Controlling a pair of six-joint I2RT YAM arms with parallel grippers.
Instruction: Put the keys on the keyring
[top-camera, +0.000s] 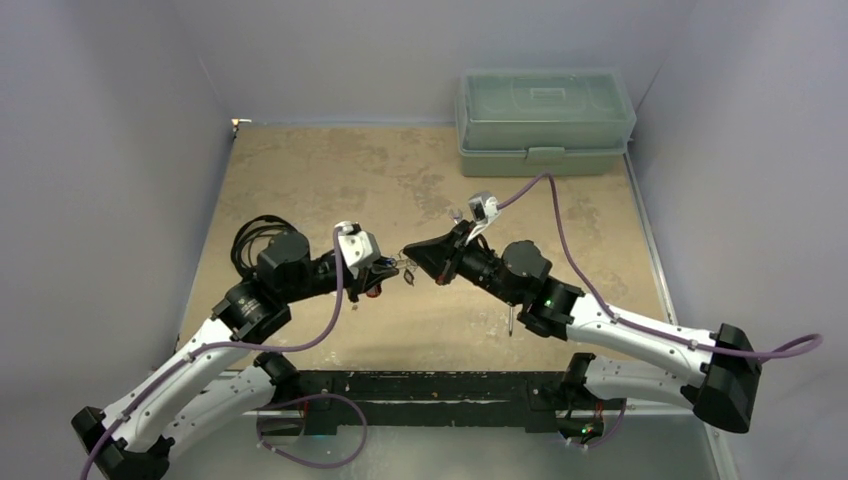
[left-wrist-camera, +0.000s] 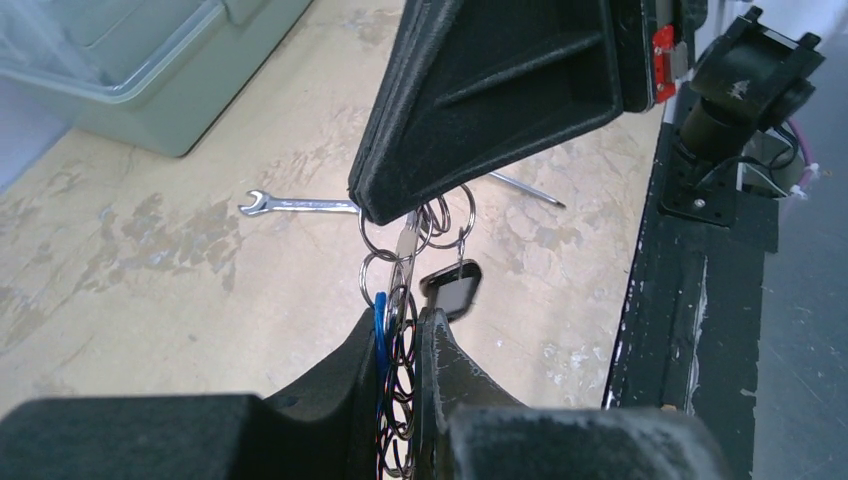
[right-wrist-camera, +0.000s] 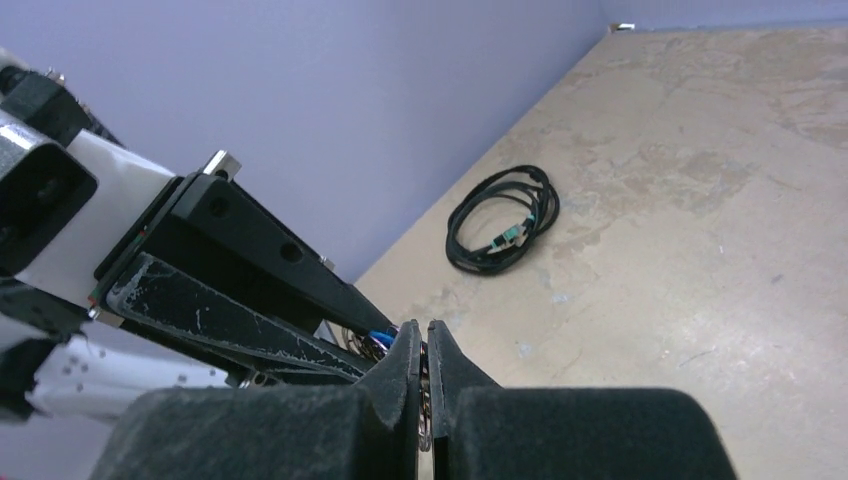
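Over the middle of the worktop (top-camera: 330, 170) the two arms meet tip to tip, and the keys (top-camera: 406, 270) hang in the air between them, off the surface. The left end effector (left-wrist-camera: 400, 325) is narrow, its fingers clamped on the lower part of the bunch. A blue key (left-wrist-camera: 380, 318) sits edge-on against the inner face of one finger, with a stack of thin wire rings (left-wrist-camera: 400, 390) running down the gap beside it. The right end effector (right-wrist-camera: 422, 335) is closed tight, its tips pinching the top of the keyring (left-wrist-camera: 405, 245). From the left wrist this shows as a pale flat metal strip with several loops round it; how much of it lies inside the grip is hidden. A black key (left-wrist-camera: 452, 288) dangles tilted from one loop, just beside a left fingertip. On the worktop behind the bunch lies a silver wrench (left-wrist-camera: 300, 206), flat, with a thin metal rod (left-wrist-camera: 528, 189) near it on the other side of the right end effector. A coiled black cable (right-wrist-camera: 503, 218) lies by the left wall, and a green lidded box (top-camera: 545, 120) stands at the far right corner, well apart from both arms.
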